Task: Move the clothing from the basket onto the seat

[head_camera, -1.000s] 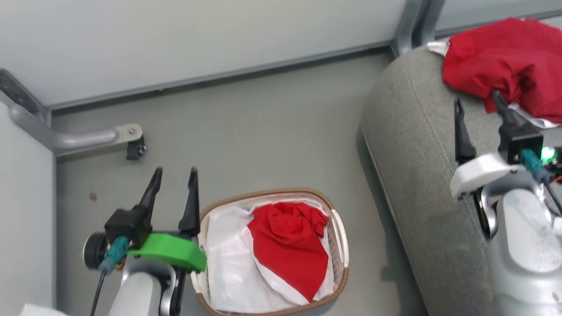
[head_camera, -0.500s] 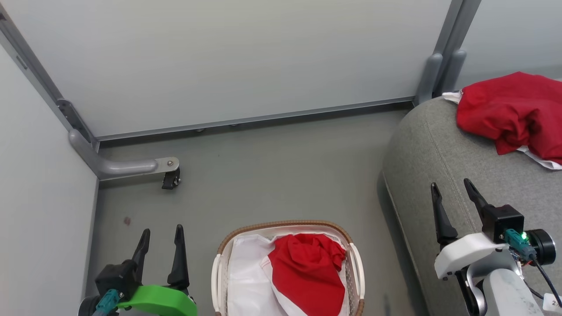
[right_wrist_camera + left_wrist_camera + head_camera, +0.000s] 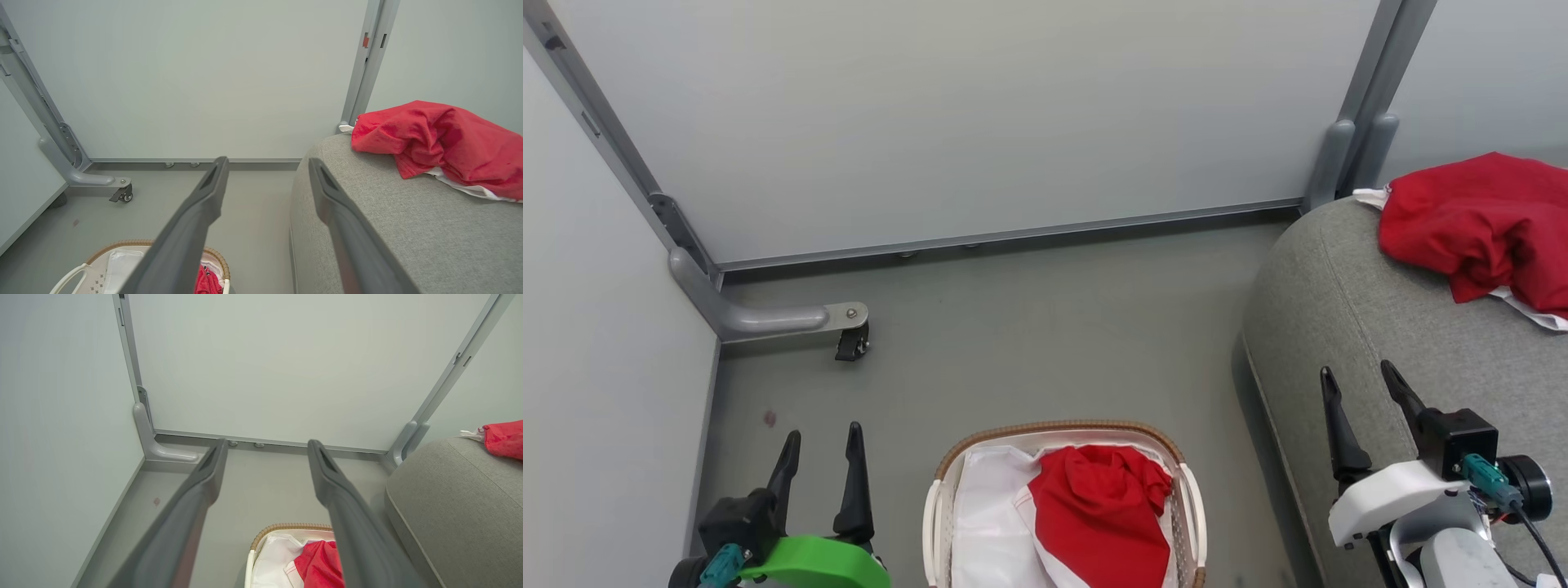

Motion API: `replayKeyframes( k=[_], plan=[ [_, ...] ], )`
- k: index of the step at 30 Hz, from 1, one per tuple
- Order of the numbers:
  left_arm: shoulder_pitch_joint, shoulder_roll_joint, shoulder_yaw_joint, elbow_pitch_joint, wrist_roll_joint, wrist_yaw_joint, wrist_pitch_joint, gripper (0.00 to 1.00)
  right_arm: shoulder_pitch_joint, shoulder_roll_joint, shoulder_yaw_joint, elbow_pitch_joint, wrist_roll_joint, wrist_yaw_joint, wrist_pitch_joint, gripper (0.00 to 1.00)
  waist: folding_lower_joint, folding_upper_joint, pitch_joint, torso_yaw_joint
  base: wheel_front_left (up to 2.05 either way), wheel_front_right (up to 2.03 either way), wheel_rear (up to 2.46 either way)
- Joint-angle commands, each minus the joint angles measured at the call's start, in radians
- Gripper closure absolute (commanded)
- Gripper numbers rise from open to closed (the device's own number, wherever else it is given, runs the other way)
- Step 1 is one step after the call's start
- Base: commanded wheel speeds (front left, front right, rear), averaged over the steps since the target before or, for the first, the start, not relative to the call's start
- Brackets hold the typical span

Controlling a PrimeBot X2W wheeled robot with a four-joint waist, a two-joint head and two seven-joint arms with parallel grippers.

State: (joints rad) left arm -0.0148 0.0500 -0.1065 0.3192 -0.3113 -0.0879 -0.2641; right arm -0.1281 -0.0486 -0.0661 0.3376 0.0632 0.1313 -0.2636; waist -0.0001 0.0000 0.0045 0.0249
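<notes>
**One red bundle in the basket, one red heap on the seat**

From the head: The basket (image 3: 1054,426) sits on the grey floor (image 3: 1029,327), low in the middle. A red bundle (image 3: 1098,510) lies inside it, on top of a white liner (image 3: 984,531). The big grey seat (image 3: 1339,327) is on the right, near the basket but not touching it. A red heap (image 3: 1478,220) with a bit of white at its edge lies on top of the seat, far back. The left hand (image 3: 823,434) hangs over the floor just left of the basket. Its two fingers are apart and hold nothing. The right hand (image 3: 1357,371) hangs by the rounded edge of the seat. Its fingers are apart and empty too. A metal leg with a small wheel (image 3: 852,347) stands near the left wall (image 3: 605,327).

From the left wrist: The two dark fingers are spread wide, with bare floor between them. The basket is at the bottom, and the red bundle peeks out beside the right finger. The seat is on the right, and a corner of the red heap shows at the far edge.

From the right wrist: The fingers are spread wide with nothing between them. The red heap lies on the seat, well past the fingertips. The basket is at the bottom left, and a small bit of the red bundle shows in it.
</notes>
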Motion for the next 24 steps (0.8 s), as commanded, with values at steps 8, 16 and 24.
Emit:
replayKeyframes(
  k=[8,16,24],
  plan=[
    [0.010,0.001,-0.006,0.011,-0.009,-0.004,-0.001,0.00,0.018,-0.004,0.007,-0.004,0.010,-0.001,-0.002,0.00,0.0001,0.0000,-0.003,0.002,0.00,0.00,0.00],
    [0.005,0.001,-0.007,0.020,-0.008,-0.006,-0.001,0.00,0.018,-0.004,0.011,-0.001,0.016,-0.001,-0.002,0.00,0.0001,0.0000,0.000,0.004,0.00,0.00,0.00],
    [-0.010,0.001,-0.008,0.022,0.006,-0.007,-0.001,0.00,0.003,-0.003,0.010,-0.011,0.017,-0.001,-0.002,0.00,0.0001,0.0000,0.022,-0.002,0.00,0.00,0.00]
  ],
)
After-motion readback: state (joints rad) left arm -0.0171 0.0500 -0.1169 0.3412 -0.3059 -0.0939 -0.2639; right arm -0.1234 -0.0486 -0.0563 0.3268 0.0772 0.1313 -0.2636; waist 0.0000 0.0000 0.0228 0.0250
